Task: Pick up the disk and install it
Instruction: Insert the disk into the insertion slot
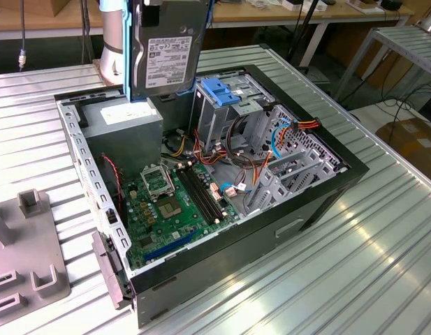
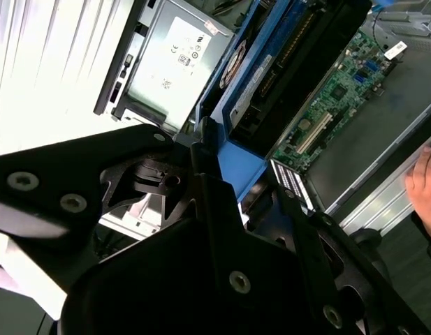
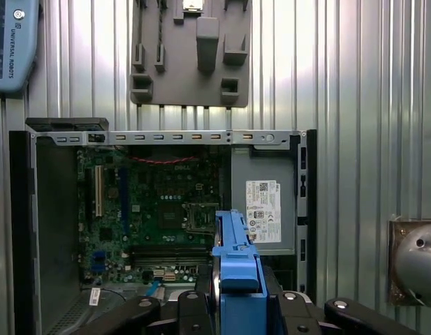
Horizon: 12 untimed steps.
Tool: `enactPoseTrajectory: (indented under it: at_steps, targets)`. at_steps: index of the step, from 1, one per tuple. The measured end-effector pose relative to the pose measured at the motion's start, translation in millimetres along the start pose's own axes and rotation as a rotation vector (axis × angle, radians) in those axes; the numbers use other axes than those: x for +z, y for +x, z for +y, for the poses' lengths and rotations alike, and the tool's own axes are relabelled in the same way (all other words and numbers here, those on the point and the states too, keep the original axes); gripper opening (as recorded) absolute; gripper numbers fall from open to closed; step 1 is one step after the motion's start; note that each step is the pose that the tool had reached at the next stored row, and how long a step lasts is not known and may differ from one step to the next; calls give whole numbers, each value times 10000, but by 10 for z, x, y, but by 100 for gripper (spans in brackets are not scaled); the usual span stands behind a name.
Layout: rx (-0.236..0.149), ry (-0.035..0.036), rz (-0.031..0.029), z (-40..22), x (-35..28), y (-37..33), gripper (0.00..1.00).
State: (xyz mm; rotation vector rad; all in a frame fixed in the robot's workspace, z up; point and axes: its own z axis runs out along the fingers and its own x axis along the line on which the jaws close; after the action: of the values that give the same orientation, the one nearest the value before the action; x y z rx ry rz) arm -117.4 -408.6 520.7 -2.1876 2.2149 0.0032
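Disk (image 1: 166,52) lifted clear and hanging over the open computer case (image 1: 320,202), gripped by the hand (image 3: 237,301).

The hand's black fingers (image 3: 194,307) are closed on the light-blue rail frame at the disk's edge, which both wrist views show pinched between them. The disk stands on edge with its white label facing the exterior view. It is up in the air by the silver arm (image 1: 112,42), above the far end of the case. Below it sits the grey power-supply box (image 1: 124,129), and the drive cage (image 1: 222,91) with the blue top is just to the exterior view's right. The green motherboard (image 1: 170,202) lies flat on the case floor, nearer the exterior view. The case rests on the ribbed metal desk (image 1: 369,265), with a grey fixture plate (image 1: 26,265) close beside it at the exterior view's left.
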Motion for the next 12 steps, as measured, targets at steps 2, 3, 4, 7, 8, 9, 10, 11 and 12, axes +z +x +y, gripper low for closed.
enactPoseTrajectory:
  at_steps: [2,3,4,7,8,9,10,11,12]
  targets:
    - [0,0,1,0,0,8,37]
    - [-1,0,1,0,0,12,37]
    - [0,0,0,0,0,16,37]
    - [0,0,0,0,-1,30,37]
    - [-1,0,0,0,-1,34,37]
    - [-1,0,0,-1,-1,40,37]
    - [0,0,0,-1,-1,44,37]
    - [0,0,0,0,-1,48,37]
    - [-1,0,0,-1,-1,52,37]
